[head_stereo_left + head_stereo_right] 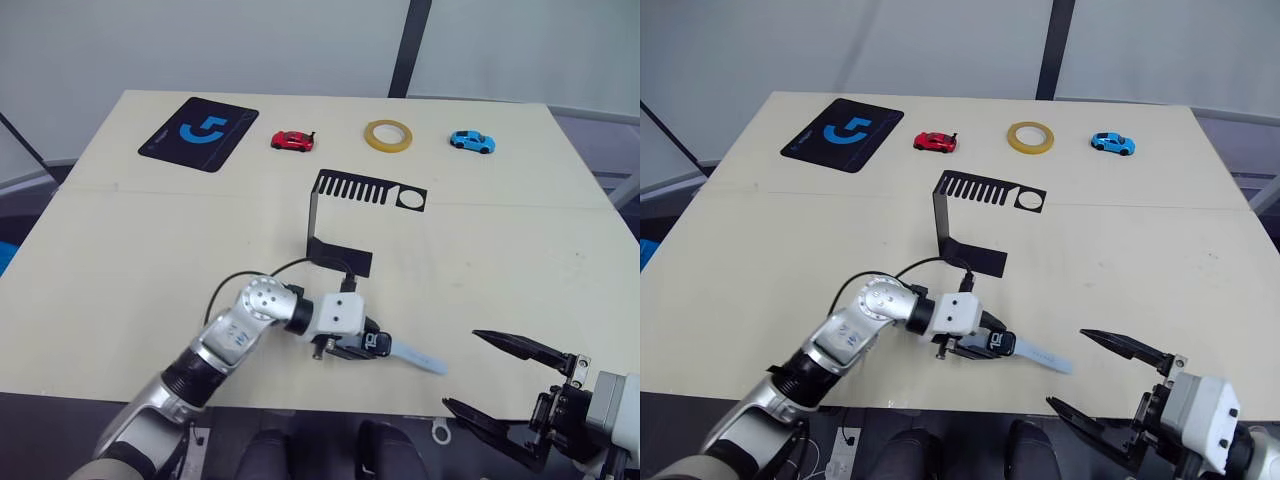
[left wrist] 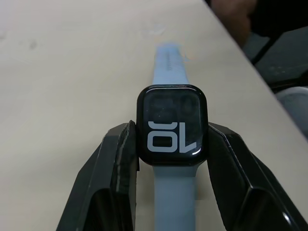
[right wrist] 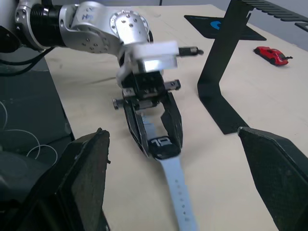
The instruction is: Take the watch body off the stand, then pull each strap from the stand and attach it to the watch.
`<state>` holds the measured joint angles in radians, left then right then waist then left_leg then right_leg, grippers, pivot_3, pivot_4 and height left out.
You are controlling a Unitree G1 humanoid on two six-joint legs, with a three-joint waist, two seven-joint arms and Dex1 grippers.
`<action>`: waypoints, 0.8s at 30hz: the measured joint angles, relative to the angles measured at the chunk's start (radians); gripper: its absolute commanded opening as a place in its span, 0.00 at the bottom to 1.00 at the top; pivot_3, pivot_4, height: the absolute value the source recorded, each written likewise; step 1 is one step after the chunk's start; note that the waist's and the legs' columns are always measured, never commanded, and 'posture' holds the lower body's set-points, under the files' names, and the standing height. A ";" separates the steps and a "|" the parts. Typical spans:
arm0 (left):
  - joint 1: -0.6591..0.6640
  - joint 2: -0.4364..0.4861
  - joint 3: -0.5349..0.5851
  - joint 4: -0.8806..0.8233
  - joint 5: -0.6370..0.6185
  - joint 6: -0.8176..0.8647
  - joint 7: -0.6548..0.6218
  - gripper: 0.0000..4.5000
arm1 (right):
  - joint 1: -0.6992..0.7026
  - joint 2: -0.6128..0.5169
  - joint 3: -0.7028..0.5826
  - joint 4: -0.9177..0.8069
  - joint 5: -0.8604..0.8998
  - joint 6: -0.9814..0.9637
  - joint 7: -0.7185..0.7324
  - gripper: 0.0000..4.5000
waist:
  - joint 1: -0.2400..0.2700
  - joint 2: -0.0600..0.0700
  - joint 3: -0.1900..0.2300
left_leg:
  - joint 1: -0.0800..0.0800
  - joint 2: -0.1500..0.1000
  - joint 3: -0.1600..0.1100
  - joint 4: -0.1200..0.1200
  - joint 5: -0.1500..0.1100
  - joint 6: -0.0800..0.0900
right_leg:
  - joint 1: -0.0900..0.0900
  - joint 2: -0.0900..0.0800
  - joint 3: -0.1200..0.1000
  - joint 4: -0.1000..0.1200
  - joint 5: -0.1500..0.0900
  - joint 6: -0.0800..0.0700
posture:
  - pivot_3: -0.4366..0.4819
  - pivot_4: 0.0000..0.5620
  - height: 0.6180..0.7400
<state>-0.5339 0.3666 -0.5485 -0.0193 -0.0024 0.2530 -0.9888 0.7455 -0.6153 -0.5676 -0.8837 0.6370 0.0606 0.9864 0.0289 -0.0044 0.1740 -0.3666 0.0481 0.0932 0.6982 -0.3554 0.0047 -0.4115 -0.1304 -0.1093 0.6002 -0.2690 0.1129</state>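
Note:
The black watch body [image 2: 172, 126], white digits on its screen, is held a little above the table near the front edge. My left gripper [image 1: 372, 345] is shut on its two sides. A pale blue strap [image 1: 420, 358] runs out from the watch toward my right gripper. In the left wrist view another stretch of strap [image 2: 174, 197] shows at the watch's opposite end, between my fingers [image 2: 115, 168]. The black stand [image 1: 340, 215] is upright just behind the left gripper, its slotted top plate bare. My right gripper [image 1: 461, 369] hangs open over the table's front edge, right of the strap's tip.
Along the far side sit a black mouse pad [image 1: 198, 133], a red toy car [image 1: 292, 140], a roll of tape [image 1: 389, 135] and a blue toy car [image 1: 471, 141]. A black cable loops from the left wrist toward the stand's foot [image 1: 340, 258].

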 measured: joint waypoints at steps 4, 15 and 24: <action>0.015 -0.005 -0.011 -0.004 0.039 -0.005 0.036 0.37 | 0.015 0.003 0.009 0.000 -0.003 -0.018 0.012 0.99 | 0.000 0.000 0.000 | 0.001 0.000 -0.001 0.000 -0.001 0.001 | 0.000 0.000 0.001 0.000 0.000 0.000 | 0.48 0.27 0.97; 0.050 0.006 0.056 -0.011 0.024 -0.004 0.069 0.85 | 0.049 0.059 0.021 0.168 -0.058 -0.171 0.138 1.00 | -0.003 0.000 0.000 | 0.008 0.001 0.001 -0.001 -0.003 0.004 | 0.002 -0.001 0.004 0.003 -0.001 -0.002 | 0.48 0.27 0.97; 0.194 0.283 0.396 -0.089 -0.290 -0.072 -0.179 0.98 | 0.080 0.056 -0.075 0.349 -0.038 -0.281 0.248 1.00 | -0.006 0.002 0.001 | 0.011 0.003 0.003 -0.002 -0.004 0.002 | 0.001 -0.001 0.003 0.006 -0.003 -0.005 | 0.48 0.27 0.97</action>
<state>-0.3396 0.6495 -0.1523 -0.1088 -0.2925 0.1811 -1.1677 0.8255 -0.5593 -0.6430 -0.5351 0.5994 -0.2201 1.2342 0.0230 -0.0025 0.1745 -0.3557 0.0512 0.0959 0.6962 -0.3596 0.0067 -0.4100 -0.1316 -0.1059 0.6059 -0.2721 0.1075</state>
